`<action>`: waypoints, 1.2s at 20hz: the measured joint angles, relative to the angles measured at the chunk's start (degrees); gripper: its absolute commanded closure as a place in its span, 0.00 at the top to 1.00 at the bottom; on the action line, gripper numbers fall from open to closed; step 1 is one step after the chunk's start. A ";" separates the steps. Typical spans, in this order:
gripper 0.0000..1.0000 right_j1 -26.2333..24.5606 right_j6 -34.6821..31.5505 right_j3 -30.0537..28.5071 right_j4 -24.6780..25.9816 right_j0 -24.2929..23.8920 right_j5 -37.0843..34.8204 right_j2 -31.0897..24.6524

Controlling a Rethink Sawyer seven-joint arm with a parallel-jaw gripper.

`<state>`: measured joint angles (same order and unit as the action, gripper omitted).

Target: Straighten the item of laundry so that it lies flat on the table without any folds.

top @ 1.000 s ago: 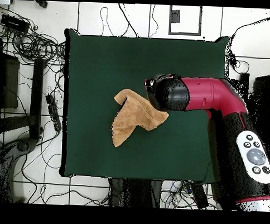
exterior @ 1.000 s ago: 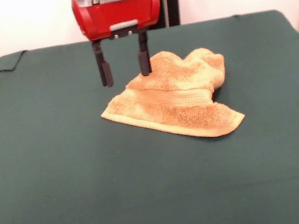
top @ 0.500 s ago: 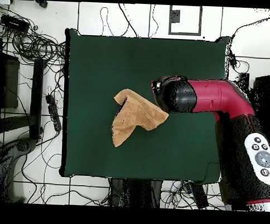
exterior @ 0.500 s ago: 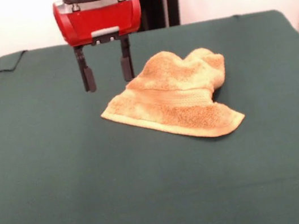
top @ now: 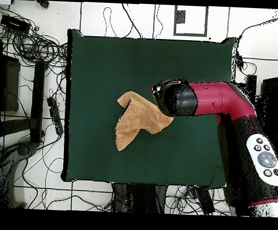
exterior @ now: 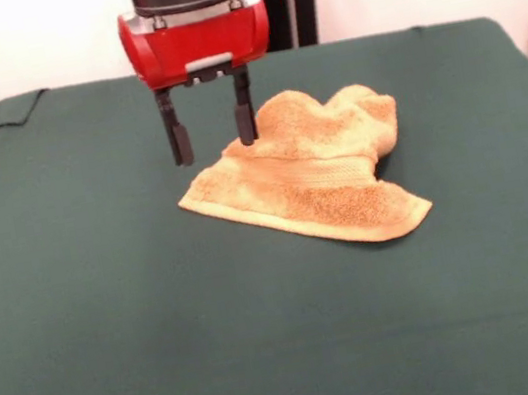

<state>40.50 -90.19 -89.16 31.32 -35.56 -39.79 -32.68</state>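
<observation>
Front view: small golden-orange terry hand towel (exterior: 315, 171) lies crumpled slightly right of and above frame centre on the large dark green cloth-covered table (exterior: 169, 355). Its lower part spreads flat, running from a corner at centre-left down to a rounded corner at lower right, with a woven band crossing it. Its upper part is bunched into two raised humps toward the upper right, with a dark shadowed fold under the right hump. Red and black robot arm (exterior: 193, 22) comes down from the top edge, left of centre, ending in a black two-finger gripper (exterior: 213, 135). The fingers (exterior: 179, 136) hang apart with clear green cloth showing between them, so the hand is open and holds nothing. The right-hand finger in the frame overlaps the towel's upper left edge, whether touching or just in front cannot be told; the left-hand finger hangs over bare table just beside the towel. Overhead view: towel (top: 136, 120) sits near the table's middle as a bent shape, one lobe at upper left, a point at lower left, another at right. Arm (top: 222, 103) reaches in from the right of the frame, its rounded black head covering the towel's right tip; the gripper is hidden beneath. Cables litter the white floor at frame left.
</observation>
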 measured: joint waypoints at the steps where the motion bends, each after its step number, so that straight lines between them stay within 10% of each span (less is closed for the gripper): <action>1: 1.00 -0.10 0.00 -0.26 0.04 0.00 0.00 -0.13; 24: 1.00 -5.55 0.00 -1.98 0.97 -1.28 4.61 -0.62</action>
<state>34.96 -90.19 -91.14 32.29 -36.83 -35.18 -33.30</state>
